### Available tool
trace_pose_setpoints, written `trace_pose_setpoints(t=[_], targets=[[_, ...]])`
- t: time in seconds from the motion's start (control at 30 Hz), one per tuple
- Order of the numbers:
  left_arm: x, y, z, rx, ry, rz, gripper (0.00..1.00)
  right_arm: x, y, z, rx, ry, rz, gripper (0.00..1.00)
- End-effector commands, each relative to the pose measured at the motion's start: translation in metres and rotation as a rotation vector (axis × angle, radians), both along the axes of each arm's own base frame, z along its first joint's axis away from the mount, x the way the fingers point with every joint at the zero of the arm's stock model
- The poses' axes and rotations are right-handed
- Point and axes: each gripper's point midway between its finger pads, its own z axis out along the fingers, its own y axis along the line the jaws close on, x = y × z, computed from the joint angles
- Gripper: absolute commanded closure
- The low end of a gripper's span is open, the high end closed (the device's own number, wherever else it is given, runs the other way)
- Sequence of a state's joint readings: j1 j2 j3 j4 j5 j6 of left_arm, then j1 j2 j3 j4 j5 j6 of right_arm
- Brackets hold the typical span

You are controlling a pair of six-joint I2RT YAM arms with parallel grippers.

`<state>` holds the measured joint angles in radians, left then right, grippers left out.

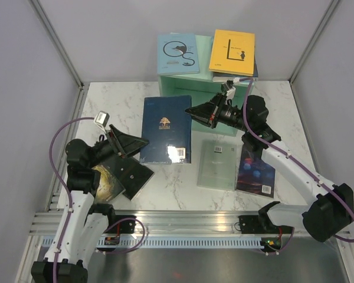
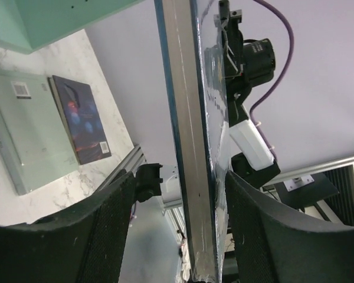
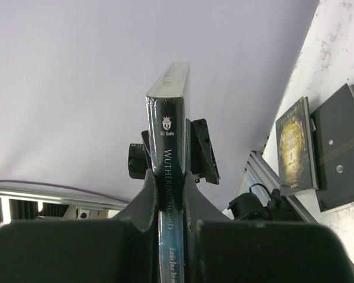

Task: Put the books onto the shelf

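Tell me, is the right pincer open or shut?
Shut on the navy book. In the right wrist view, the right pincer presses against both sides of the book's spine with no gap.

1. Bright, even light is falling from overhead, casting only soft shadows on the marble table (image 1: 124, 100).
2. Glare is streaking the wrapping of the navy book (image 2: 189, 147), centre of the left wrist view.
3. Dark fingers (image 3: 144, 206) are losing detail along the right wrist view's lower edge.

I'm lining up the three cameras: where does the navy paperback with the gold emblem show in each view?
Top external: navy paperback, cover showing, at the picture's centre.
Left wrist: edge-on, a pale strip running top to bottom near centre.
Right wrist: spine upright, bottom centre.
Shared landmark: white marble table, in all three.
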<state>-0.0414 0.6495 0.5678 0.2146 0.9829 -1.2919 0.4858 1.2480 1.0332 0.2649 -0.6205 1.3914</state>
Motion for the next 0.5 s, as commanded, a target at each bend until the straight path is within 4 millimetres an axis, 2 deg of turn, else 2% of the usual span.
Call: trace_pose_setpoints(t=[0.0, 0.23, 0.37, 0.4, 0.47], targets=[[-0.017, -0.004, 0.032, -0.066, -0.096, -0.090, 0.34, -0.009, -0.009, 0.063, 0.168, -0.138, -0.010, 1.00], [-0.029, -0.019, 0.045, -0.052, -0.135, -0.207, 0.33, -0.007, -0.006, 0.062, 0.192, -0.154, 0.005, 1.00], [-0.027, -0.024, 0.048, -0.052, -0.140, -0.223, 0.36, -0.004, -0.003, 0.059, 0.196, -0.155, 0.019, 1.00], [-0.025, -0.025, 0.048, -0.052, -0.133, -0.218, 0.40, -0.003, -0.002, 0.057, 0.194, -0.148, 0.019, 1.00], [-0.022, -0.025, 0.049, -0.047, -0.141, -0.206, 0.69, -0.002, -0.002, 0.056, 0.191, -0.148, 0.017, 1.00]])
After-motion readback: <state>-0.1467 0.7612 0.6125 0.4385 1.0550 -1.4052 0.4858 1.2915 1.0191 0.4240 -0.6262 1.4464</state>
